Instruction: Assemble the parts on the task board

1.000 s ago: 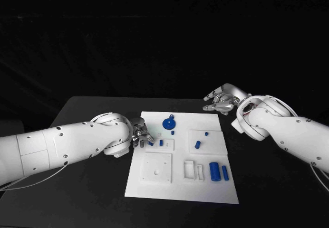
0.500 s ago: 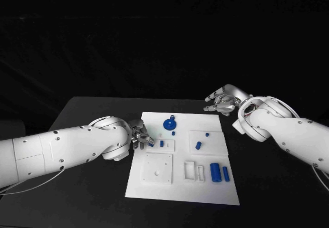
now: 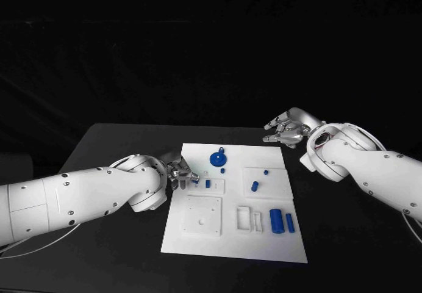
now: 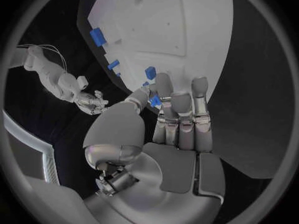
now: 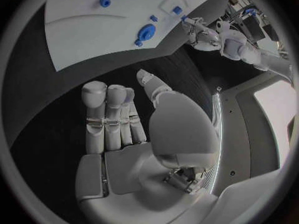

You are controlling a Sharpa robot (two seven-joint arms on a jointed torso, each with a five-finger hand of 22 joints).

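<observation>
In the left wrist view a small blue part [image 4: 155, 100] is seen pinched between the thumb and a fingertip of the left hand [image 4: 177, 129], a detail too small to be made out in the head view, where that hand [image 3: 180, 173] is placed at the left edge of the task board [image 3: 230, 244]. The board is laid on the black table [image 3: 114, 146] at frame centre, with other blue parts [image 3: 280, 221] lying lower right and a round blue part [image 3: 217, 160] near its top. Farther back, at upper right beyond the board's corner, the right hand [image 3: 286, 130] is held empty over the table, fingers loosely apart in its wrist view [image 5: 118, 122].
</observation>
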